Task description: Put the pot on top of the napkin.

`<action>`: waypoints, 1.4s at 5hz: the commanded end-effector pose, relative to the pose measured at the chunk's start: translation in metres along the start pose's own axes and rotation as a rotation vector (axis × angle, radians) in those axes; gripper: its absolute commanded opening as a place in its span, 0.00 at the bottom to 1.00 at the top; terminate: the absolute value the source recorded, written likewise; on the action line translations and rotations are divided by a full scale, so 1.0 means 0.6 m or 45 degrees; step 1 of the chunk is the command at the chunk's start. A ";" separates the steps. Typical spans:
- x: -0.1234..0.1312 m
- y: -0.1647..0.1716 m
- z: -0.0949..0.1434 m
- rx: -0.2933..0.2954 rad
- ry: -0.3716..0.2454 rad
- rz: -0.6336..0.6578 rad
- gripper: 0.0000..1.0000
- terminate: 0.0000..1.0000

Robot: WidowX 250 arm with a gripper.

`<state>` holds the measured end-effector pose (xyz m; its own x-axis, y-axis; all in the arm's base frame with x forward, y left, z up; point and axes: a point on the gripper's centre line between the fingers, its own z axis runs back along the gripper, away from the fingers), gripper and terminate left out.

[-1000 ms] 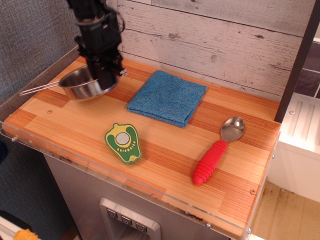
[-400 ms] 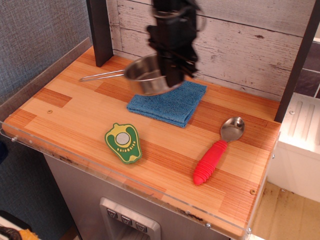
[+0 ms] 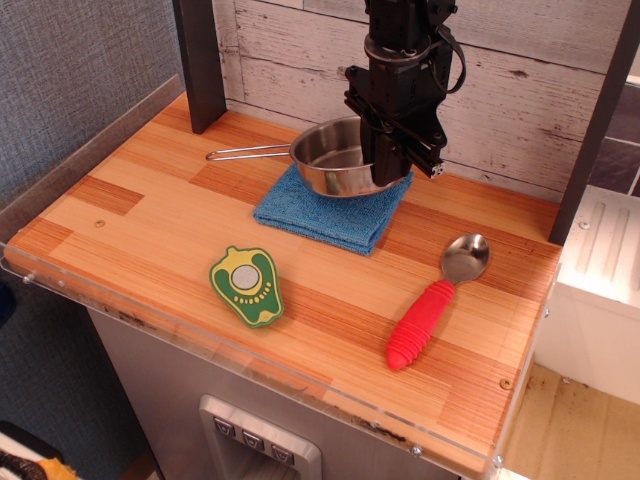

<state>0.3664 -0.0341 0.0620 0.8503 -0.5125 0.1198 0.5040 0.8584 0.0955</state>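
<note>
On the wooden plank worktop (image 3: 150, 230), at the left front, lies a flat green-and-yellow pepper-shaped toy (image 3: 246, 285), apart from everything else. Further back and to the right is the square blue terry napkin (image 3: 330, 212), lying flat on the worktop. Above the back part of the napkin is the small shallow round shiny steel pot (image 3: 335, 158); its long thin wire handle points to the left, out over the bare wood. The pot looks empty inside; only the shiny bottom is seen. Whether its base already touches the cloth cannot be told. The black robot hand (image 3: 392, 152) comes down from above and is closed on the right rim of the pot. To the right front, near the worktop edge, lies a metal spoon with a ribbed red handle (image 3: 432, 303), well apart from the napkin.
</note>
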 end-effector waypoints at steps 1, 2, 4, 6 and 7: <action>-0.017 0.030 0.038 0.034 -0.035 0.033 0.00 0.00; -0.027 0.039 0.036 0.027 -0.025 0.039 0.00 0.00; -0.026 0.029 0.002 -0.023 0.002 0.027 0.00 0.00; -0.023 0.016 -0.019 -0.088 0.013 0.021 0.00 0.00; -0.026 0.014 -0.010 -0.086 0.009 0.055 1.00 0.00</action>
<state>0.3592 -0.0181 0.0396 0.8823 -0.4652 0.0717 0.4666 0.8845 -0.0032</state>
